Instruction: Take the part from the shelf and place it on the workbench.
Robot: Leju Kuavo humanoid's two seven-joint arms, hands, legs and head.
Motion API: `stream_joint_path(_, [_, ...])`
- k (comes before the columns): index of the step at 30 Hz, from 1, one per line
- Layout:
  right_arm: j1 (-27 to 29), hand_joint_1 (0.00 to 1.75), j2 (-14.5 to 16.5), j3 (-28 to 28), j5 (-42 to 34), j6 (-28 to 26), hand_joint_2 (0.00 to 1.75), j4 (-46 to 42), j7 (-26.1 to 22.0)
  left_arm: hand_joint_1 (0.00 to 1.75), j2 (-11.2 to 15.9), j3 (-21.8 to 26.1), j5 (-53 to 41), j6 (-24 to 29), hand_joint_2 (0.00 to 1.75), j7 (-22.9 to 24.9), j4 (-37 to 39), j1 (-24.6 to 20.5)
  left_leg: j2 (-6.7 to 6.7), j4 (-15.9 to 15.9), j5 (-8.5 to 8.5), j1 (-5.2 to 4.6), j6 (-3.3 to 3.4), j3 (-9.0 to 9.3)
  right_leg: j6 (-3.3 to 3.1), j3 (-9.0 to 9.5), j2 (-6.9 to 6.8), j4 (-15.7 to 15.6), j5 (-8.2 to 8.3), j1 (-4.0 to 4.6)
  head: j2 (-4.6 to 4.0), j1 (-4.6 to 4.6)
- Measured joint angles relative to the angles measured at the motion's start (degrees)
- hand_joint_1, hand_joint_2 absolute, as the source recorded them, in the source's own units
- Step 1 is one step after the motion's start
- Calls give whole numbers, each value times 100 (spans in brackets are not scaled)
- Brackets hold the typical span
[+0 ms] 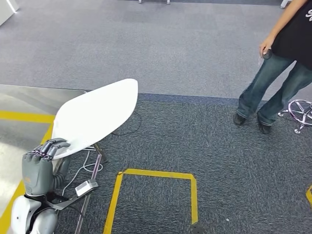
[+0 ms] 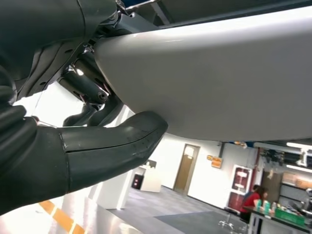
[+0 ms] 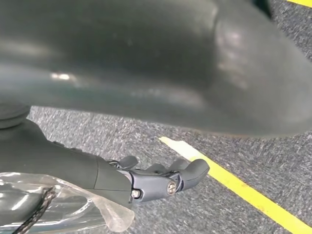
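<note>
The part (image 1: 95, 114) is a long white curved panel with rounded ends, held out over the carpet at the left of the head view. My left hand (image 1: 40, 168) grips its near end, fingers curled over the top edge. In the left wrist view the thick thumb (image 2: 110, 146) presses against the underside of the white part (image 2: 221, 78). My right hand (image 3: 162, 178) hangs above the grey carpet with its fingers stretched out and nothing in them.
A person (image 1: 279, 73) in jeans stands at the far right beside a chair base (image 1: 302, 112). A yellow tape rectangle (image 1: 154, 175) marks the carpet ahead. A shiny tabletop with yellow stripes lies left. A metal stand and cables (image 1: 88, 187) sit under the part.
</note>
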Motion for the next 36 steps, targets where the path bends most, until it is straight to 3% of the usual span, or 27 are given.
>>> stream_joint_path(2, [15,0,-5,0,-1,-2,0,1,1,175,-1,0,0,-1,175,-1,0,17,50,12,-18,5,-11,2,38,-249,-9,424,-61,-16,0,0])
stream_joint_path(3, [21,0,-6,0,-1,-3,0,2,1,175,-1,0,0,-1,175,0,0,21,72,27,-32,13,-30,3,54,-224,-24,328,60,-26,0,1])
stream_joint_path(6, [9,0,-7,0,-1,-4,0,3,2,175,1,0,0,-1,175,1,0,21,141,149,-127,38,-139,-4,78,279,-178,-726,555,-50,0,2])
stream_joint_path(8, [-5,0,-5,0,-1,-4,0,3,3,175,3,-1,1,-1,175,1,0,22,174,220,-173,22,-210,-17,5,443,-205,-1023,604,-33,0,-4])
stream_joint_path(10, [-2,0,-7,0,-2,-7,0,4,3,175,4,-3,1,-1,175,0,0,23,207,230,-181,21,-250,-13,-94,440,-135,-1011,608,-19,0,-8])
stream_joint_path(12, [4,0,-12,-2,-3,-11,0,7,4,175,7,-4,1,-1,175,0,0,23,172,363,-303,45,-296,-55,-165,440,-86,-1020,620,-24,0,-9])
stream_joint_path(13, [3,0,-13,-3,-3,-12,0,8,4,175,10,-4,3,-1,175,1,0,23,129,575,-445,55,-320,-140,-194,442,-61,-1026,628,-30,0,-12])
stream_joint_path(15, [1,0,-14,-4,-1,-8,0,9,3,175,14,-4,6,-1,175,1,0,34,42,1327,-825,62,-344,-469,-228,440,-3,-1027,629,-22,0,-13])
stream_joint_path(17, [8,0,-13,-4,-1,-7,0,9,2,175,16,-4,7,-1,175,1,0,57,15,1872,-976,61,-334,-727,-237,439,67,-1026,628,-10,0,-13])
stream_joint_path(18, [10,0,-14,-4,-1,-7,0,9,1,175,16,-4,7,-1,175,1,0,64,9,1833,-881,61,-316,-717,-239,441,108,-1026,627,-5,0,-13])
stream_joint_path(19, [11,0,-14,-4,-2,-8,0,9,1,175,16,-4,7,-1,175,1,0,68,-3,1593,-698,59,-292,-612,-239,448,151,-1026,627,-2,0,-12])
stream_joint_path(21, [5,0,-13,-4,-2,-8,0,9,1,175,16,-4,7,-1,175,1,0,64,-114,844,-300,53,-227,-273,-229,454,232,-1019,628,10,0,-10])
stream_joint_path(22, [0,0,-13,-4,-1,-8,0,9,1,175,16,-4,7,-1,175,1,-1,57,-174,548,-206,48,-199,-142,-213,442,266,-1013,633,12,0,-12])
stream_joint_path(24, [-2,0,-11,-4,-1,-8,0,8,1,175,16,-4,8,0,175,1,-2,49,-240,306,-201,29,-169,-48,-163,400,314,-1013,654,6,0,-7])
stream_joint_path(27, [11,0,-12,-4,-1,-9,0,8,1,175,15,-4,9,0,175,1,-4,44,-158,188,-163,34,-124,-10,-80,331,279,-958,610,-10,0,-3])
stream_joint_path(29, [1,0,-13,-4,-1,-9,0,9,1,175,13,-4,8,1,175,1,-5,47,-74,123,-128,45,-78,20,-54,94,134,-491,342,-1,0,8])
stream_joint_path(31, [-6,0,-13,-4,-1,-8,0,9,1,175,14,-4,7,1,175,1,-5,58,3,120,-129,30,-55,17,-35,-256,43,225,35,4,0,13])
stream_joint_path(32, [-1,0,-13,-4,0,-7,0,9,2,175,14,-4,7,1,175,1,-4,63,42,121,-131,24,-53,17,-27,-364,27,444,-12,4,0,11])
stream_joint_path(33, [6,0,-13,-4,1,-5,0,9,4,175,14,-4,8,1,175,1,-4,63,79,123,-134,20,-52,17,-22,-378,15,471,38,4,0,13])
stream_joint_path(34, [12,0,-13,-4,3,-4,0,9,9,175,14,-4,9,1,175,2,-4,63,112,126,-138,19,-56,19,-22,-277,-3,273,183,4,0,13])
stream_joint_path(36, [7,0,-13,-4,8,-2,0,9,20,175,15,-5,11,1,175,5,-4,60,169,150,-161,6,-88,22,-35,135,-120,-506,510,16,0,15])
